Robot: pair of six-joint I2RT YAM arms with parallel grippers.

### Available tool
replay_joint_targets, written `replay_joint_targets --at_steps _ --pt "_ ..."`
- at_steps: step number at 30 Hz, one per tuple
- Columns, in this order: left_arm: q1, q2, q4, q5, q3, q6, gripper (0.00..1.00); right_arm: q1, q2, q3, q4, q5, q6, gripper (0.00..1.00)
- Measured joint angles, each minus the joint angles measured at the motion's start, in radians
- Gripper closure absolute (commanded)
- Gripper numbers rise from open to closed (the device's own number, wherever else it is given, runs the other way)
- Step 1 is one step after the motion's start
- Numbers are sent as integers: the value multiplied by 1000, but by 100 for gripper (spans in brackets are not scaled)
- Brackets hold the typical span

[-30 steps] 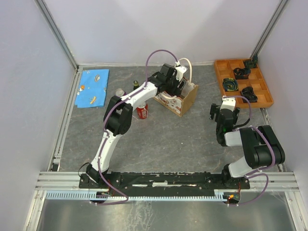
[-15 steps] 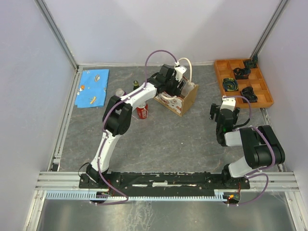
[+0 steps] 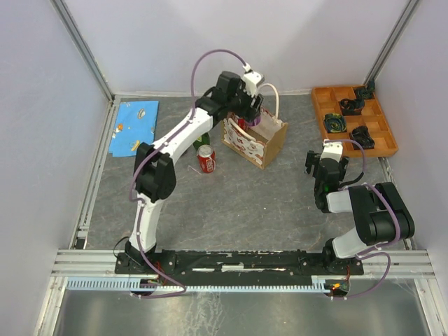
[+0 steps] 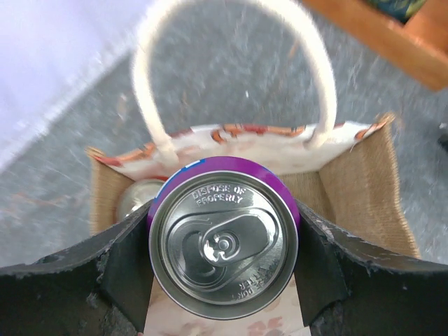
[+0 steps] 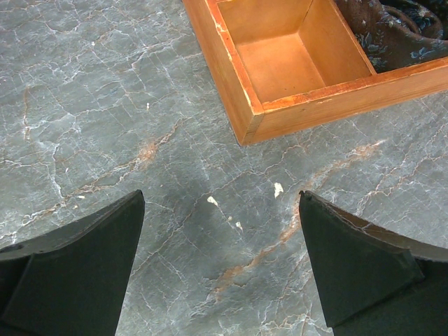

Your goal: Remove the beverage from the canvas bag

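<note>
Far left on the tabletop [image 3: 245, 203]: blue printed cloth [image 3: 135, 126], flat, close to the wall. Further right, red can [image 3: 207, 162], upright just beside the left arm. Next, left hand [image 3: 250, 112], up over the canvas bag [image 3: 257, 142], clamped partway open on a purple beverage can [image 4: 224, 245]. Grips it by the sides, black fingers [image 4: 119, 262] pressed against either flank, silver pull-tab top facing the wrist camera. Holds the can over the bag's open mouth, near the white looped handles [image 4: 148, 105]; bottom end hidden, so cannot tell whether it clears the rim. Down inside the bag, at one corner, the silver top of a second can [image 4: 136, 199]. Bag upright toward the back of the tabletop, well apart from the orange compartment tray [image 3: 327, 98] at far right. Between bag and tray, nearer the front, right hand [image 5: 222, 203]: wide open, holding nothing, hovering over bare marbled tabletop near the tray's corner.
</note>
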Motion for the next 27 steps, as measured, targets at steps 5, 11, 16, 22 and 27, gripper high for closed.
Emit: replay_joint_targets --at_steps 5,11,16,22,27 --pt "12 -82 -9 4 63 0 97 0 0 0 0 0 0 1" --pt "17 -209 -55 -24 62 0 97 0 0 0 0 0 0 1" --pt "17 -362 -92 -116 -19 3 97 0 0 0 0 0 0 1" --pt "29 -620 -107 -249 -238 3 97 0 0 0 0 0 0 1" --pt "85 -847 -99 -330 -513 -19 97 0 0 0 0 0 0 1"
